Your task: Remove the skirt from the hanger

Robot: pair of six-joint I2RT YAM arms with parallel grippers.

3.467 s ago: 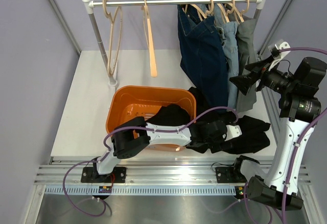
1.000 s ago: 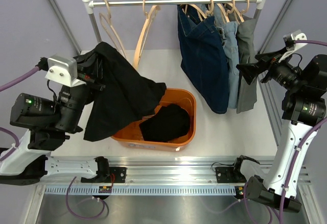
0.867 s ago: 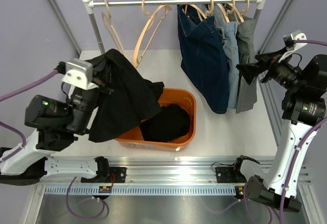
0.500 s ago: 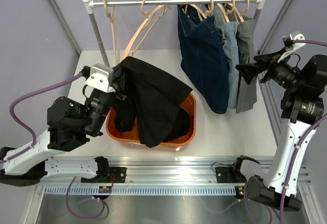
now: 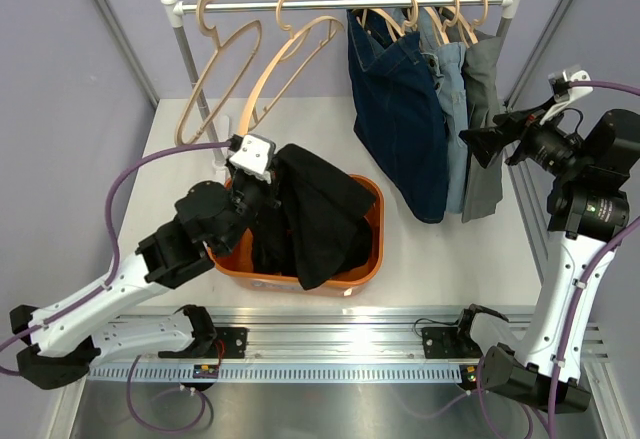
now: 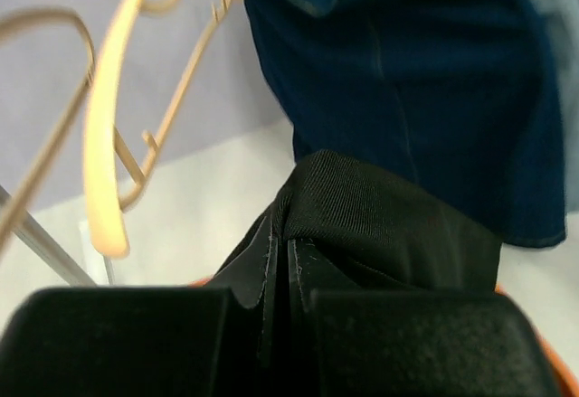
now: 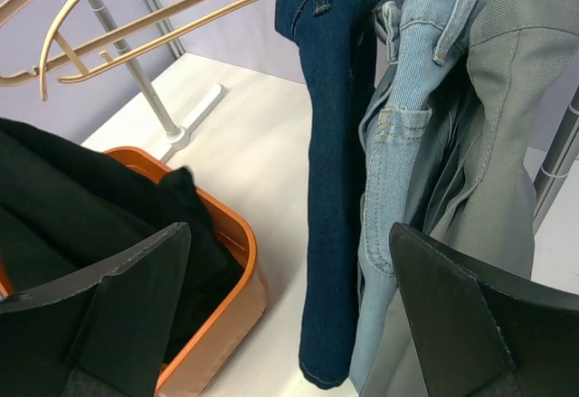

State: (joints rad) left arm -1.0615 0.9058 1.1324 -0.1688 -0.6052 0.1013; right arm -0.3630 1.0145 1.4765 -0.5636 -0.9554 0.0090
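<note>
A black skirt [image 5: 320, 214] hangs from my left gripper, draped over the orange basket [image 5: 365, 269]. My left gripper [image 5: 268, 179] is shut on its upper edge, and the left wrist view shows the black cloth [image 6: 389, 216] pinched between the closed fingers [image 6: 289, 270]. Two empty wooden hangers [image 5: 215, 69] [image 5: 290, 54] hang tilted on the rail [image 5: 340, 3]. My right gripper [image 5: 495, 134] is open and empty, held high beside the hanging clothes; in its own view it [image 7: 289, 261] faces them.
A dark denim skirt [image 5: 400, 109], a light denim one [image 5: 450, 89] and a grey one [image 5: 485, 89] hang on hangers at the rail's right end. More black cloth lies in the basket [image 7: 231, 297]. The rail's left post [image 5: 195, 79] stands behind the basket.
My left arm has swung right with the black skirt, from left of the basket to over it. The empty hangers have swung up to a tilt. The right arm has hardly moved.
</note>
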